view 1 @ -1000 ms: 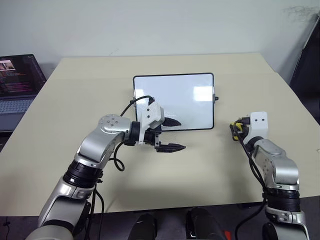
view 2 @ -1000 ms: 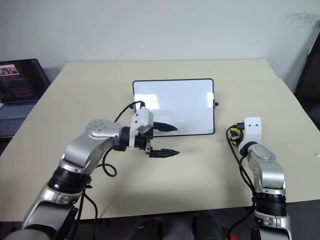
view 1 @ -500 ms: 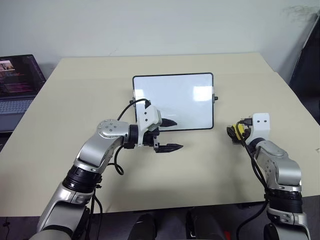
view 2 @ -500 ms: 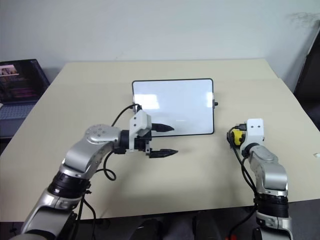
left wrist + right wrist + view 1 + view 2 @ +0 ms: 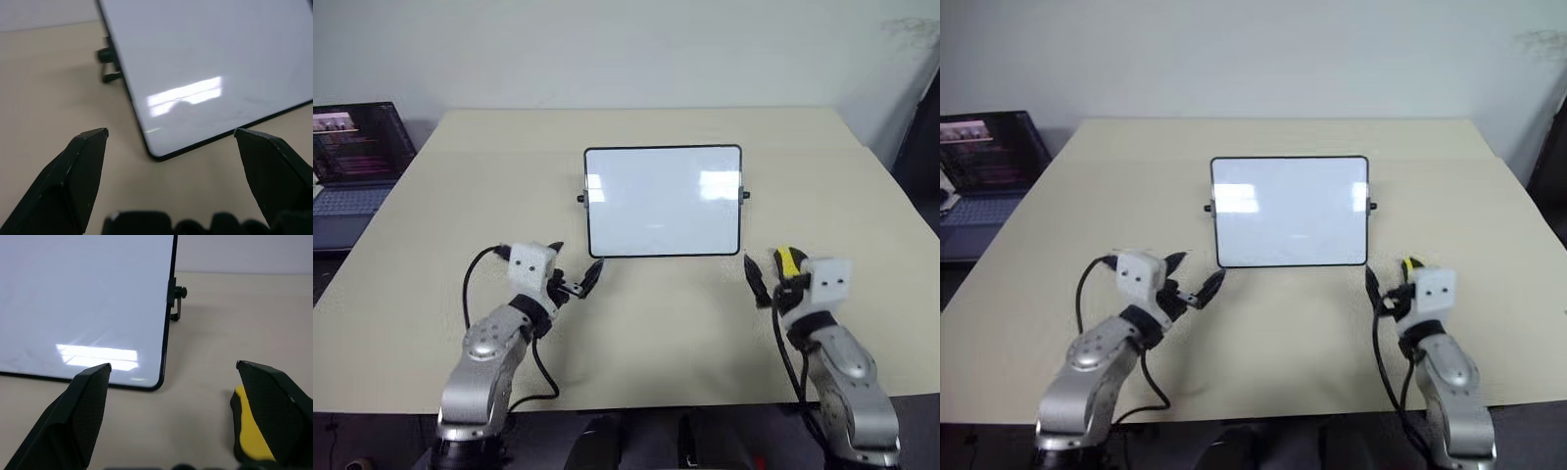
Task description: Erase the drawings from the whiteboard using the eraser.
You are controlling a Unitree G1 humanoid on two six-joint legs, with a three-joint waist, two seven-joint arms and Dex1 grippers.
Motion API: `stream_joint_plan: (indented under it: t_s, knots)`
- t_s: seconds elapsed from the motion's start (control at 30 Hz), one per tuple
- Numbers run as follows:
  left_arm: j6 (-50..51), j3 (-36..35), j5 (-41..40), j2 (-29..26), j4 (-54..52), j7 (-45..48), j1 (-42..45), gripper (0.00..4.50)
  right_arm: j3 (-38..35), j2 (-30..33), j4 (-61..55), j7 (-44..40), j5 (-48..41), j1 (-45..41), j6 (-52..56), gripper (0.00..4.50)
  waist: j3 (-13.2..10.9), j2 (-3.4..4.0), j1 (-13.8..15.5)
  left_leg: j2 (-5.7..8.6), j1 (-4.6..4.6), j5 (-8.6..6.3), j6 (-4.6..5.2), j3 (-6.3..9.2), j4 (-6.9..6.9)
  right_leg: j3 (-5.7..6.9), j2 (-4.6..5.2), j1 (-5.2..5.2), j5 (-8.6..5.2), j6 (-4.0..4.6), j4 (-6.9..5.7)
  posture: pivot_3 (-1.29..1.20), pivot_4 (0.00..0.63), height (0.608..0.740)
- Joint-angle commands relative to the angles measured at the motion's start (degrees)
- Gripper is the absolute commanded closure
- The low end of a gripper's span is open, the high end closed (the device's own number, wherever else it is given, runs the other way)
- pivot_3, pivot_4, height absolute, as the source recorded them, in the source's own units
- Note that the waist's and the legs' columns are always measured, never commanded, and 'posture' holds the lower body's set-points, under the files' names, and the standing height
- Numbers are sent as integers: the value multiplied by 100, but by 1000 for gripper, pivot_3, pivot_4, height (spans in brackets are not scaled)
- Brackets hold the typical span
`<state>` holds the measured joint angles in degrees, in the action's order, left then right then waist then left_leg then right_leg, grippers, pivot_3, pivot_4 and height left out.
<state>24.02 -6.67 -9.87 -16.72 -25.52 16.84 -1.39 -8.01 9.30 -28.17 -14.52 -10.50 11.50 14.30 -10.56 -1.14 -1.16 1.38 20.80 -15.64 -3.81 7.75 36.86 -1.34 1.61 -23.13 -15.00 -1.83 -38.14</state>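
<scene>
We have pulled both arms back from the whiteboard (image 5: 663, 201); both grippers (image 5: 578, 281) (image 5: 771, 279) gape empty, the eraser (image 5: 787, 261) released on the surface beside the right finger (image 5: 274, 404). Board looks wiped.

Whiteboard (image 5: 663, 201): small rectangle, glossy white face, thin black frame with rounded corners, small black knob at mid-height on each short side. Stands on the beige table, long sides across the view, centred. Two bright window reflections on the face, one toward each upper corner.

Drawings (image 5: 653, 226): only a very faint short mark low on the board near its middle; in the left wrist view a few barely visible thin streaks (image 5: 254, 101) toward the lower edge. Rest of the surface reads clean white.

Eraser (image 5: 786, 261): small oblong block, bright yellow top, dark base. Lies on the table off the board's lower right corner, near it but apart, long axis pointing roughly away from the robot.
</scene>
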Motion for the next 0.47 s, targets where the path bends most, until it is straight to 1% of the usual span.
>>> stream_joint_plan:
  t_s: [0.03,0.07,0.13,0.23,0.37,0.47]
  knots:
    - [-233,-103,341,139,-389,-503,-154,0,-218,33,48,-121,-107,258,-617,63,1,1,-9,1,-1,0,0,-5,0,7,-3,0,3,-2,0,0,150,740]
    - [-267,-175,368,156,-388,-576,-226,0,-206,23,107,-143,-112,334,-699,63,1,1,-15,0,-1,0,0,-8,1,11,-3,0,6,-2,1,0,150,740]
    - [-251,-101,506,229,-438,-764,-249,0,-366,139,270,-228,-203,325,-755,63,2,3,-34,0,-2,0,0,-10,1,11,-6,0,9,-2,1,0,150,740]
    - [-310,-108,577,281,-458,-874,-385,0,-416,238,381,-240,-141,446,-808,63,2,3,-38,-3,-2,0,0,-11,-1,11,-29,0,9,0,1,0,150,740]
    - [-417,-58,664,410,-380,-1003,-692,0,-506,255,317,-165,-186,684,-675,63,3,4,-32,-6,3,0,0,-9,-7,11,-29,-2,6,3,9,0,150,740]
    - [-319,0,592,543,-383,-1040,-681,0,-560,395,198,-229,-285,679,-482,63,2,4,-27,-4,6,-1,0,-11,-4,10,-27,-3,7,1,14,0,150,740]
